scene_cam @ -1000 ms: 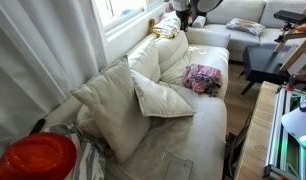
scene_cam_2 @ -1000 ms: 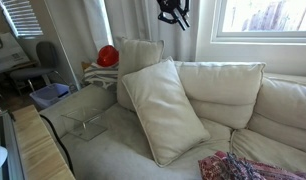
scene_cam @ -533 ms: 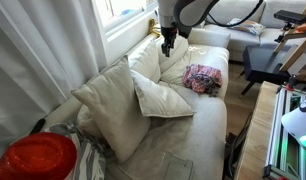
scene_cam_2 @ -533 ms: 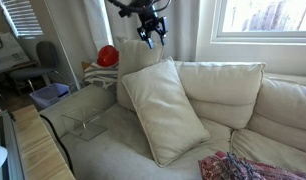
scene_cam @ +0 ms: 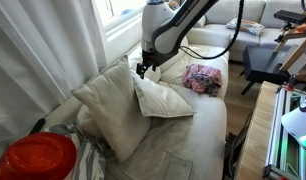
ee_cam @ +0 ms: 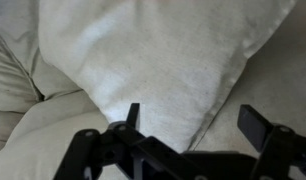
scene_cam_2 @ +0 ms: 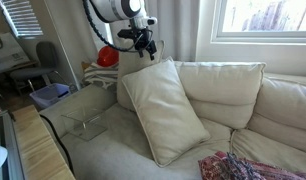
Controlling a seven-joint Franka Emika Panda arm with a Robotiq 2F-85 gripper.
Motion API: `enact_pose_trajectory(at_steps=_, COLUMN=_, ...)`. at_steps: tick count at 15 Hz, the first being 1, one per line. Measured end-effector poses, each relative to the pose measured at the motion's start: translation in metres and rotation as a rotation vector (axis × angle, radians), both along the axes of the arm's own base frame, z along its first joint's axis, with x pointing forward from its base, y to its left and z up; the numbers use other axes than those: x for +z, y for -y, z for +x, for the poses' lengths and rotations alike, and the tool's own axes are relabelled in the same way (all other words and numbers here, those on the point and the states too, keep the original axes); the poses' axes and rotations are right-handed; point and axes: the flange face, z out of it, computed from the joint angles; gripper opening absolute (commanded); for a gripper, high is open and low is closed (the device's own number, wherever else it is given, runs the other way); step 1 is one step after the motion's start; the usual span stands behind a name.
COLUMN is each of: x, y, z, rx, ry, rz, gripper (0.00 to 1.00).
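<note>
My gripper [ee_cam: 193, 120] is open, with nothing between its two black fingers [ee_cam: 255, 124]. It hangs just above a large cream pillow [ee_cam: 163, 50] that fills the wrist view; a pillow edge runs down between the jaws. In both exterior views the gripper [scene_cam: 140, 70] [scene_cam_2: 143, 47] hovers over the upper corner of the cream pillows [scene_cam: 108, 105] [scene_cam_2: 165, 108], which lean on the sofa's back. I cannot tell whether it touches them.
A pink patterned cloth [scene_cam: 201, 78] [scene_cam_2: 238, 168] lies further along the cream sofa [scene_cam: 208, 125]. A clear plastic box [scene_cam_2: 88, 125] sits on the seat by the pillows. A red round object [scene_cam: 33, 158] [scene_cam_2: 108, 55] stands at the sofa's end. A window and curtain lie behind.
The arm has swung from up by the window down along the sofa to the pillows. The jaws have gone from nearly shut to wide open.
</note>
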Motion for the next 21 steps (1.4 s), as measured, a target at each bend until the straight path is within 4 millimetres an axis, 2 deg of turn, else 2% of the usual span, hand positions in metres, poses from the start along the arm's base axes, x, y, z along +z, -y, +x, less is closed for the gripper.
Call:
enact_pose_trajectory(at_steps=5, x=-0.046, y=-0.036, z=0.011, rx=-0.157, ry=0.050, rz=0.119, gripper=1.00)
enact_pose_trajectory(at_steps=10, x=-0.079, y=-0.062, z=0.010, rx=-0.206, ry=0.021, rz=0.068, gripper=1.00)
enact_pose_trajectory(at_steps=14, x=-0.098, y=-0.075, z=0.004, rx=-0.192, ry=-0.038, rz=-0.004, gripper=1.00)
enact_pose_trajectory(at_steps=15, x=-0.102, y=-0.077, z=0.003, rx=-0.188, ry=-0.061, rz=-0.027, gripper=0.96)
enact_pose_trajectory(at_steps=16, x=-0.106, y=-0.077, z=0.001, rx=-0.186, ry=-0.086, rz=-0.053, gripper=0.74)
enact_pose_trajectory(at_steps=18, x=-0.113, y=-0.076, z=-0.001, rx=-0.179, ry=-0.121, rz=-0.102, gripper=0.70)
enact_pose_trajectory(at_steps=21, x=-0.117, y=-0.077, z=0.001, rx=-0.163, ry=-0.141, rz=-0.137, gripper=0.46)
